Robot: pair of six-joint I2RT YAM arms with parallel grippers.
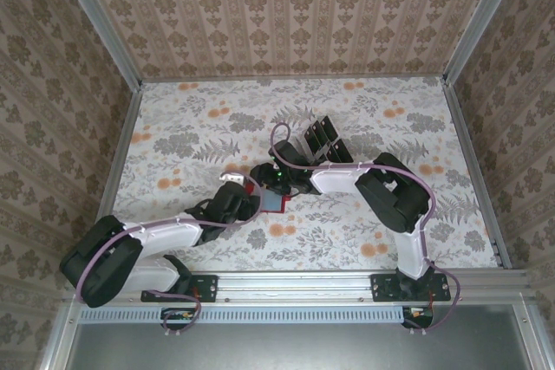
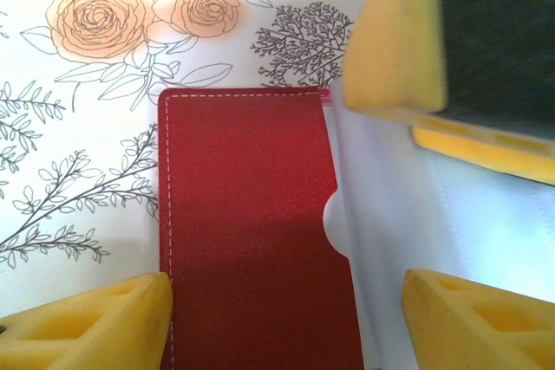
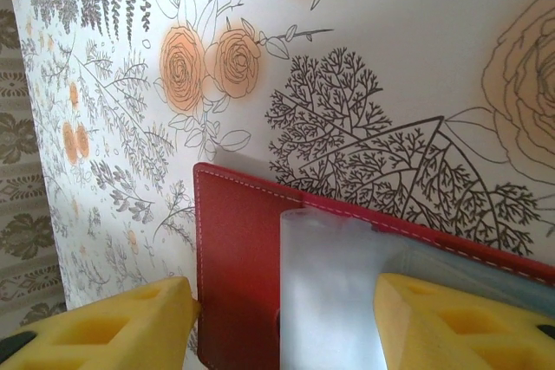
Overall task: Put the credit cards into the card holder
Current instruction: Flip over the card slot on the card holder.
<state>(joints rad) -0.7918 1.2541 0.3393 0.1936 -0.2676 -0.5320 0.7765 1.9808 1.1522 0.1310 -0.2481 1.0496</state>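
Observation:
The card holder (image 1: 274, 204) (image 2: 251, 214) (image 3: 236, 249) is a red stitched wallet lying open on the flowered table, its clear plastic sleeves (image 2: 408, 223) (image 3: 334, 292) fanned out. My left gripper (image 1: 247, 200) (image 2: 282, 327) is open, one yellow finger at the red flap's outer edge and the other over the sleeves. My right gripper (image 1: 278, 182) (image 3: 286, 327) is open too and straddles the same flap and a lifted sleeve from the opposite side. Its finger (image 2: 395, 36) also appears in the left wrist view. The credit cards (image 1: 319, 134), dark and glossy, stand upright behind the grippers.
A clear slotted rack (image 1: 336, 155) holds the dark cards just beyond the right wrist. Patterned walls with metal frame posts (image 1: 130, 127) close the table on three sides. A rail (image 1: 295, 283) runs along the near edge.

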